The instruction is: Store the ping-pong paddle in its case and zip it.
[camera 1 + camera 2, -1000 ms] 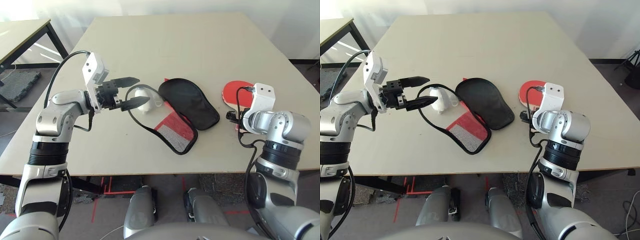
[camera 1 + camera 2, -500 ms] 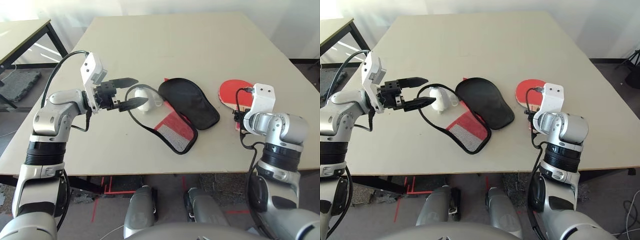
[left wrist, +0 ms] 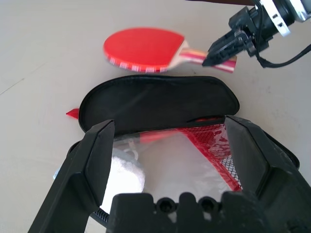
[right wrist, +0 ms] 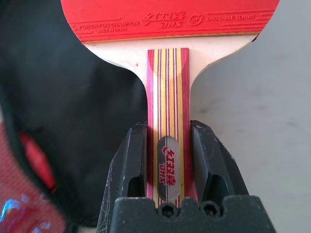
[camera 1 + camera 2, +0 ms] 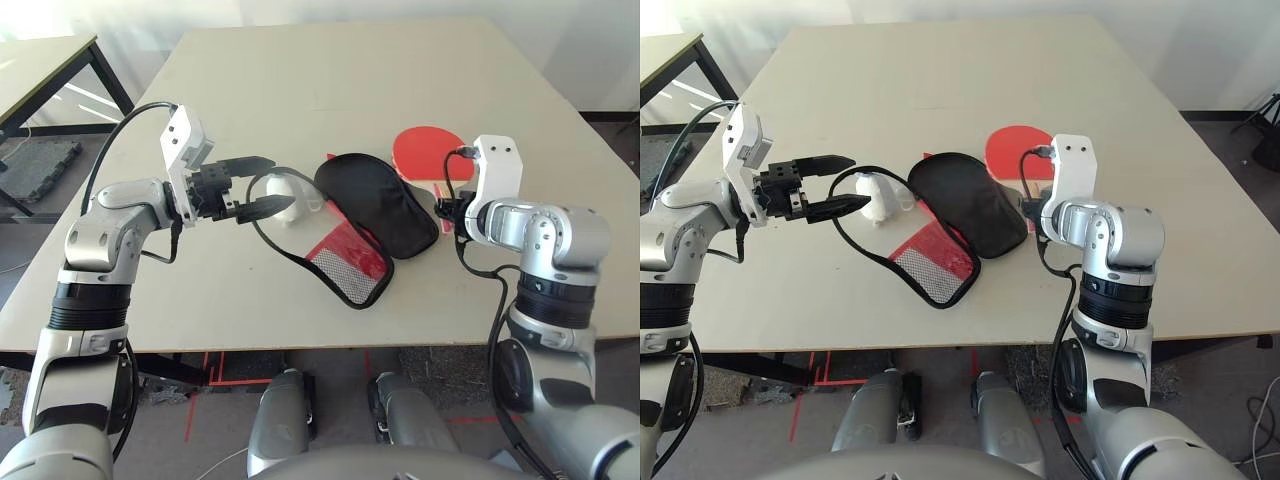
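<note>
So the right gripper (image 4: 167, 145) is clamped on the paddle (image 5: 428, 153) by its handle, one black finger on each side of the striped wood, right down near the butt end where the little grey logo badge sits. The red rubber face points up, and the paddle sits just past the far right edge of the case (image 5: 378, 205). The paddle is lifted a bit off the tabletop.

The case lies unzipped in the middle of the tabletop, opened up like a clamshell: the black flap is flipped over toward the paddle side, and the red mesh half (image 5: 352, 258) lies nearer the robot with the black zipper rim looping around it. A small white wad (image 5: 283, 197) sits inside the loop of the rim, at the left end of the case.

The left gripper (image 5: 258, 185) has its fingers spread wide, holding nothing, pointing across at the wad and the open mouth of the case, just beside the zipper rim.
</note>
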